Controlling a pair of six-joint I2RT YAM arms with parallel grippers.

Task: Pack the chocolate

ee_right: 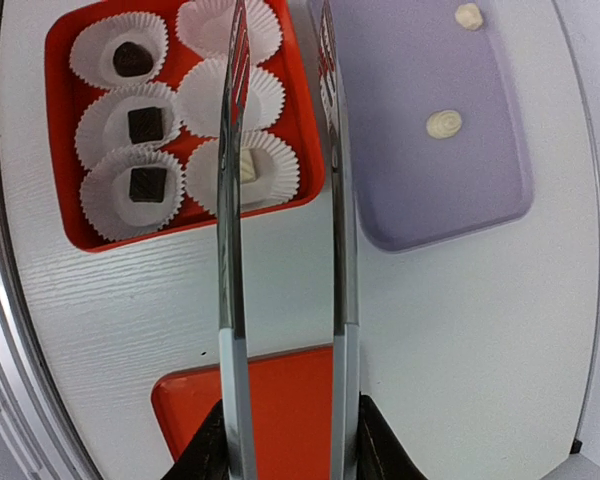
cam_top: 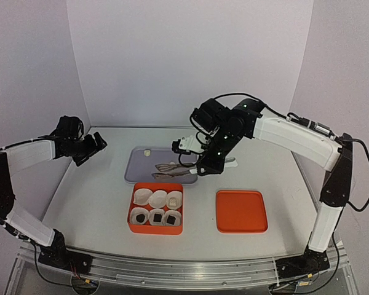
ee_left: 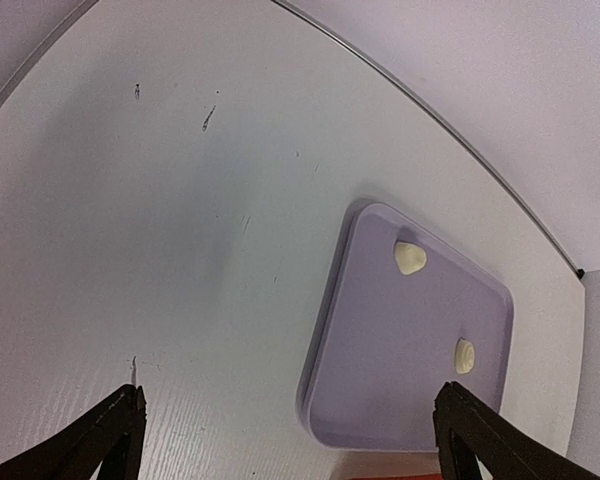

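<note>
Above the orange box (ee_right: 65,215) and purple tray (ee_right: 450,200), my right arm bends down, right gripper (ee_right: 290,450) partly closed on metal tongs (ee_right: 230,250), tips apart, empty. Left gripper (ee_left: 290,430) hovers wide open, far left. Three dark chocolates (ee_right: 148,124) and one white chocolate (ee_right: 248,165) are boxed; two white pieces (ee_right: 443,124) on tray.

The tongs (ee_right: 230,250) are polished metal, bright and mirror-like along both blades. The box (ee_right: 68,205) and lid (cam_top: 241,211) look like smooth orange plastic with a dull sheen. The cups (ee_right: 100,125) are thin white paper, pleated and matt. The lilac tray (ee_right: 430,190) is smooth, matt plastic. The white counter (ee_right: 130,320) is matt, with a fine wood-grain texture. The dark chocolates (ee_right: 148,184) look smooth with a faint gloss; the cream chocolates (ee_right: 444,124) are matt, one ridged in a swirl. The right arm's shell (cam_top: 295,138) is glossy white plastic.
</note>
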